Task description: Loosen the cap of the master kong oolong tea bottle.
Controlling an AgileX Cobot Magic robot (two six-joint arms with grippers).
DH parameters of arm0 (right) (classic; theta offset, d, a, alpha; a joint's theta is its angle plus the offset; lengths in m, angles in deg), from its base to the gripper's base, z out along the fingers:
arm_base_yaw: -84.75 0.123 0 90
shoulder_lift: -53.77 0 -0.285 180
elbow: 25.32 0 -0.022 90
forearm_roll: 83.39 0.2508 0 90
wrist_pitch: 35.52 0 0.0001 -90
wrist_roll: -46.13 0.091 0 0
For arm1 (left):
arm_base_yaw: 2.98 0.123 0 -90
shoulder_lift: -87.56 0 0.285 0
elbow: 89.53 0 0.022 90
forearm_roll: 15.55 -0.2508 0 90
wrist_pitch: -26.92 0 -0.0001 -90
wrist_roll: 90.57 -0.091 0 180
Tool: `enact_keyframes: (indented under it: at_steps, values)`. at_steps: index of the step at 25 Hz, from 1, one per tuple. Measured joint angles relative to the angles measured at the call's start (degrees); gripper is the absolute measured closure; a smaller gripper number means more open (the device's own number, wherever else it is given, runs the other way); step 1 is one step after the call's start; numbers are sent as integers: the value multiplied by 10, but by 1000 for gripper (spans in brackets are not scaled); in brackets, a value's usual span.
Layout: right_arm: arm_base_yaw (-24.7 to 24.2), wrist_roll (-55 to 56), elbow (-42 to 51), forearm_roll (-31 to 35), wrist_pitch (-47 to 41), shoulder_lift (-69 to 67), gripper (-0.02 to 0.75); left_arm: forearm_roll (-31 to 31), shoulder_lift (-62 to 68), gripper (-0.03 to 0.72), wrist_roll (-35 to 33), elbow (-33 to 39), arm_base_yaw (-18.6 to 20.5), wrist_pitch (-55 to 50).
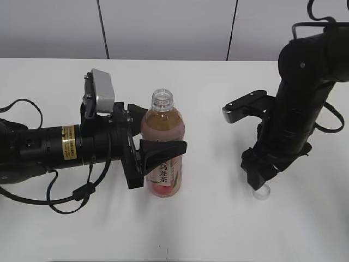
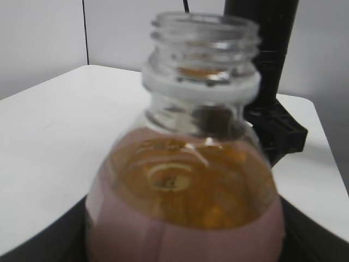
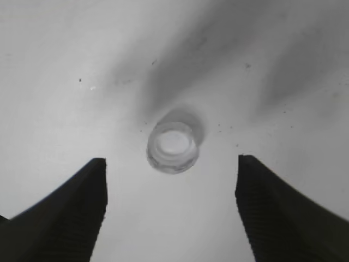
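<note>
Left claw (image 1: 158, 155) clamped on master kong oolong tea bottle (image 1: 162, 143), label reads 乌龙茶. Right claw (image 3: 171, 210) spread wide, empty, above cap (image 3: 173, 147) on table (image 1: 218, 229).

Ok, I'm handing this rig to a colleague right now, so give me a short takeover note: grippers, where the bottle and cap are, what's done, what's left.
Left gripper: shut on the master kong oolong tea bottle, which stands upright on the white table.
Right gripper: open, empty, pointing down just above the cap.
Cap: off the bottle, lying on the table to the bottle's right, between the right fingers but untouched.
Bottle neck: open, threads bare.
Done: cap loosened and fully removed.
Left: probably just lifting the right arm clear and releasing the bottle.
</note>
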Motion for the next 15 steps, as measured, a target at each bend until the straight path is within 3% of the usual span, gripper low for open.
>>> enact_keyframes:
  at_steps: [7,15]
  values:
    - [0,118,-8,-27,-105,69,160,0,0,234,0,0,0,0]
    - [0,142,59,-27,-177,294,160,0,0,234,0,0,0,0]
